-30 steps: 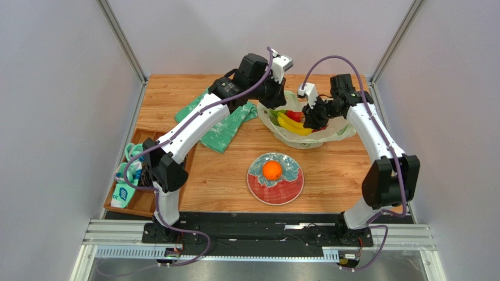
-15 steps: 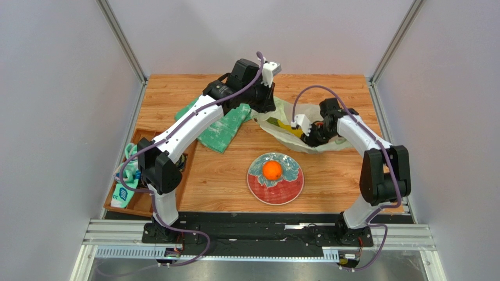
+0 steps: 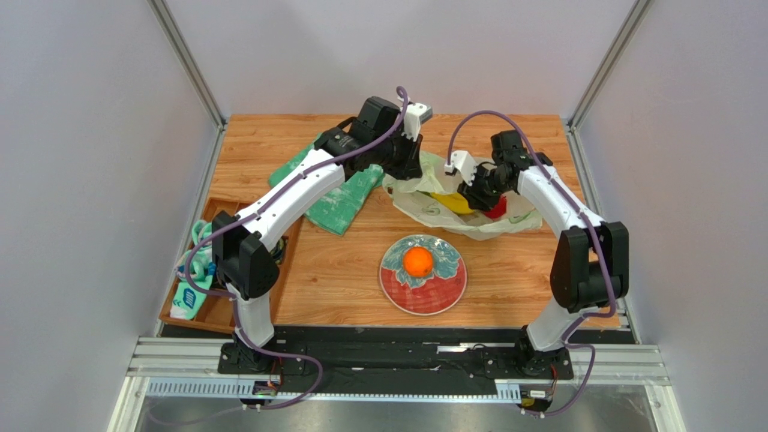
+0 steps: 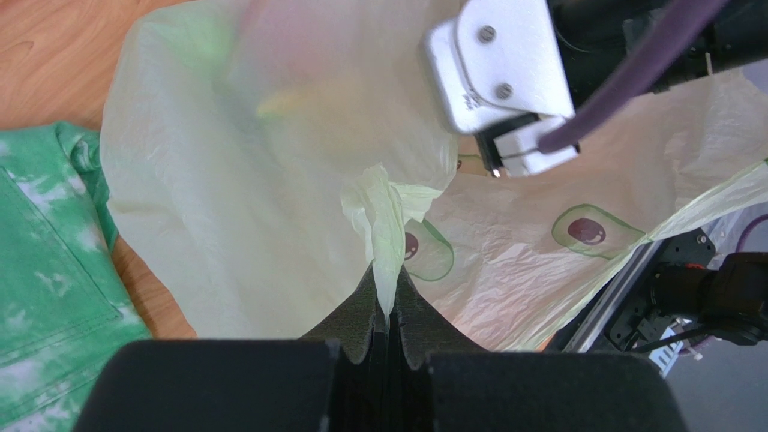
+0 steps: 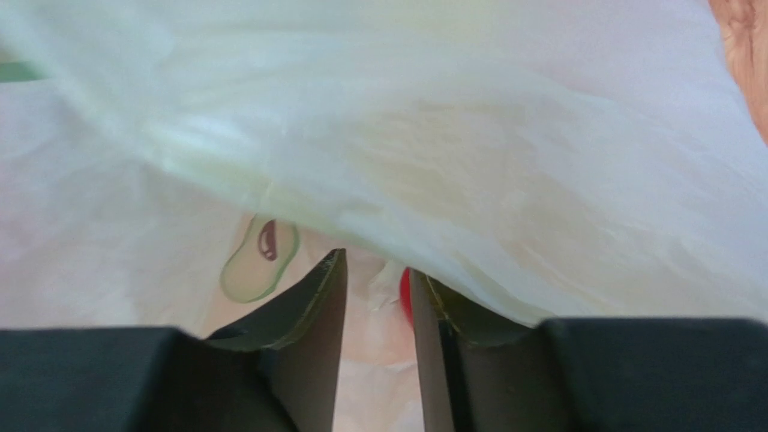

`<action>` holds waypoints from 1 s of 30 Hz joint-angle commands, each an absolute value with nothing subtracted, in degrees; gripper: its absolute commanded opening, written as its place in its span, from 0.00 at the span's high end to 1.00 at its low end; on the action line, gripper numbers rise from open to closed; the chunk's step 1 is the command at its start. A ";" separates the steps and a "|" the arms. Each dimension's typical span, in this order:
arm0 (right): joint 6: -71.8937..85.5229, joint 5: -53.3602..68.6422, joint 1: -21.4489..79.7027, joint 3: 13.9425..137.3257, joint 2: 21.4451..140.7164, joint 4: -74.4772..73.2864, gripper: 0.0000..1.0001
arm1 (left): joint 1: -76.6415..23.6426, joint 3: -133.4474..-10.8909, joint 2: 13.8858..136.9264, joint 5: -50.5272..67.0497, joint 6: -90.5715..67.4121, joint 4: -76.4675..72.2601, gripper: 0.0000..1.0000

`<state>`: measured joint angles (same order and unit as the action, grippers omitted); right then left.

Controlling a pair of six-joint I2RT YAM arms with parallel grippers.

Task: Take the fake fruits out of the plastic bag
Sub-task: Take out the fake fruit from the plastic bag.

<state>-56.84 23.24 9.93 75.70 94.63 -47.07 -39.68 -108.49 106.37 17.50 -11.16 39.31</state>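
A: Starting at the near edge, middle: we're seeing the orange [image 3: 416,262] sitting on the plate [image 3: 451,293], outside the bag.
B: Agreed. The plastic bag [image 3: 431,214] is lying beyond it, toward the far right corner. We're spotting the banana bunch [image 3: 453,202] and a red fruit [image 3: 495,209] in its mouth.
A: What's the right gripper [image 5: 377,270] doing?
B: It's reaching into the bag with its jaws narrowly apart and film and a red sliver between them. We're not able to tell whether it's gripping.
A: And the left gripper [image 4: 386,286]?
B: It's pinching a bunched fold of bag film, jaws clenched on it.
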 commanded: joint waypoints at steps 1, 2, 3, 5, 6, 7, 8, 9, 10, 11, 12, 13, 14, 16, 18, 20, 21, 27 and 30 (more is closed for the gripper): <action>-57.48 21.71 10.11 80.06 99.56 -43.24 0.59 | -39.73 -110.04 105.21 17.84 -9.85 38.67 1.00; -57.74 21.45 10.19 80.68 100.36 -43.33 0.56 | -39.73 -109.87 105.12 17.67 -9.58 38.76 1.00; -58.44 21.45 10.20 82.08 101.33 -43.68 0.49 | -39.73 -109.95 104.77 17.49 -9.32 38.85 1.00; -59.32 21.27 10.20 83.49 104.14 -44.64 0.40 | -39.73 -109.51 104.68 17.23 -8.62 38.85 1.00; -59.94 21.18 10.20 84.54 104.93 -44.65 0.24 | -39.64 -109.51 104.33 17.23 -8.27 38.76 1.00; -60.20 21.18 10.11 84.99 105.72 -44.47 0.20 | -39.73 -109.25 104.33 17.23 -8.17 38.67 1.00; -60.81 21.44 10.19 85.34 107.39 -44.39 0.18 | -39.81 -109.25 104.24 17.23 -8.09 38.67 1.00; -61.17 21.53 10.20 85.69 108.19 -43.95 0.14 | -39.81 -109.25 104.33 17.40 -7.65 38.67 1.00; -61.87 21.62 10.37 86.82 109.24 -44.21 0.13 | -39.81 -109.25 104.33 17.58 -7.47 38.67 1.00; -62.31 21.62 10.55 87.62 111.25 -44.64 0.12 | -39.73 -109.25 104.41 17.67 -7.38 38.67 1.00; -62.49 21.45 10.81 88.67 112.66 -46.21 0.12 | -39.73 -109.25 104.41 17.75 -7.21 38.67 1.00; -62.93 21.45 10.98 90.68 113.81 -47.27 0.12 | -39.73 -109.25 104.33 17.75 -7.03 38.58 1.00; -62.76 21.53 11.07 91.40 115.65 -48.16 0.09 | -39.73 -109.25 104.41 17.67 -6.94 38.58 1.00; -62.67 21.18 11.25 91.93 116.63 -47.99 0.09 | -39.73 -109.16 104.50 17.58 -6.24 38.67 1.00; -62.67 21.01 11.34 91.41 116.81 -46.32 0.17 | -39.81 -108.81 104.50 16.61 -5.63 38.67 1.00; -61.79 20.48 11.34 90.27 115.58 -43.87 0.32 | -39.73 -108.72 104.59 16.09 -5.19 38.67 1.00; -61.70 20.39 11.34 89.92 114.97 -43.42 0.37 | -39.73 -108.72 104.68 16.00 -5.10 38.67 1.00; -60.38 22.49 11.25 88.60 106.55 -45.17 0.80 | -39.64 -110.82 106.08 15.21 -4.66 38.67 1.00; -59.50 25.48 11.25 86.58 100.92 -47.19 0.83 | -39.73 -112.05 106.87 14.59 -4.31 38.58 1.00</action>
